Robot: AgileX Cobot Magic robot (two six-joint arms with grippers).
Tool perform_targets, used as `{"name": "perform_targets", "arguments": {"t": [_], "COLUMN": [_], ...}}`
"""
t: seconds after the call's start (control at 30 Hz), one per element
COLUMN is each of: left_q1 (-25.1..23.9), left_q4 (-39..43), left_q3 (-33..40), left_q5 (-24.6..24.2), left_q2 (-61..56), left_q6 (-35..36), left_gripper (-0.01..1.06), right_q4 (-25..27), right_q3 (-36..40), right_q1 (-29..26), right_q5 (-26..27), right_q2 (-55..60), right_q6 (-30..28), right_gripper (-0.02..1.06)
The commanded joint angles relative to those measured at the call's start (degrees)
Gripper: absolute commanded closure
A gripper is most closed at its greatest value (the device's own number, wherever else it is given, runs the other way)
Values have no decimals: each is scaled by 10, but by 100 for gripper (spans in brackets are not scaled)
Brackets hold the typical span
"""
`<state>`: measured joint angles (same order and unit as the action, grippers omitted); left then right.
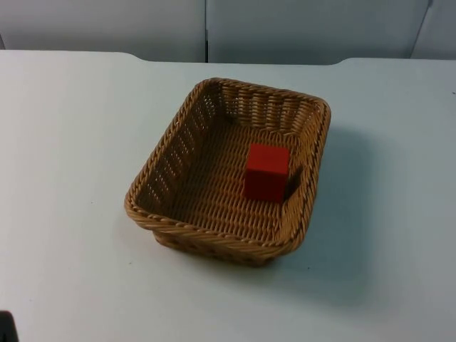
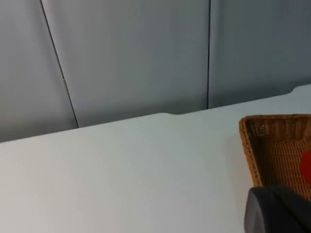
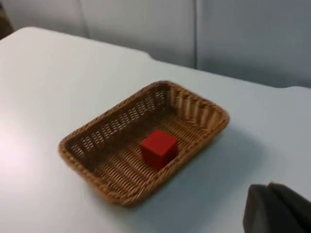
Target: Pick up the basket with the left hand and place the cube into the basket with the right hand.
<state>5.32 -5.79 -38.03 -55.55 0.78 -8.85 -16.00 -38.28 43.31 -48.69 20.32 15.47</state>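
A brown wicker basket point(image 1: 153, 167) sits on the white table near its middle, with no gripper touching it. A red cube point(image 1: 267, 171) lies inside it, against the right-hand wall. From the right wrist, the basket point(image 3: 112, 121) and the cube point(image 3: 158, 148) appear whole and some way ahead of my right gripper point(image 3: 277, 208), which is held back above the table. My left gripper point(image 2: 279, 211) also hangs clear, beside a corner of the basket point(image 2: 272, 145), where a sliver of the cube point(image 2: 307, 165) peeks in.
The grey partition wall point(image 1: 206, 28) closes off the far edge of the table point(image 1: 64, 142). White table top surrounds the basket on every side. The tip of my left gripper shows at the front left corner.
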Motion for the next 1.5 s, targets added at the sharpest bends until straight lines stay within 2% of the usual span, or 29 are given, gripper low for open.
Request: {"name": "perform_targets", "arguments": {"t": [0.0,0.13,0.37,0.5,0.67,0.8,1.07,1.3,1.37,1.47], "left_q1": [-2,-3,-3,-3,-3,-3,-3,-3,-3,-3], "left_q4": [2,4,4,5,18,20,20,17,17,17], "left_q3": [11,42,74,74,74,74,74,74,74,74], "left_q5": [-25,-83,-83,-80,-80,-80,-80,-75,-74,-73], "left_q2": [-8,-8,-8,-8,-8,-8,-8,-8,-8,-8], "left_q6": [6,16,18,18,18,18,18,18,18,18], "left_gripper": [105,105,105,105,105,105,105,105,105,105], "right_q4": [53,65,89,95,117,124,149,151,150,150], "right_q3": [3,3,3,16,73,91,90,90,90,90], "right_q1": [2,2,2,2,2,2,2,2,-2,-44], "right_q5": [-13,-64,-97,-140,-120,-132,-130,-130,-130,-130], "right_q2": [-2,-2,-11,-23,-44,-60,-96,-97,-97,-97], "right_q6": [-57,-80,-102,-103,-104,-108,-110,-110,-110,-110], "right_gripper": [105,105,105,105,105,105,105,105,105,105]}}
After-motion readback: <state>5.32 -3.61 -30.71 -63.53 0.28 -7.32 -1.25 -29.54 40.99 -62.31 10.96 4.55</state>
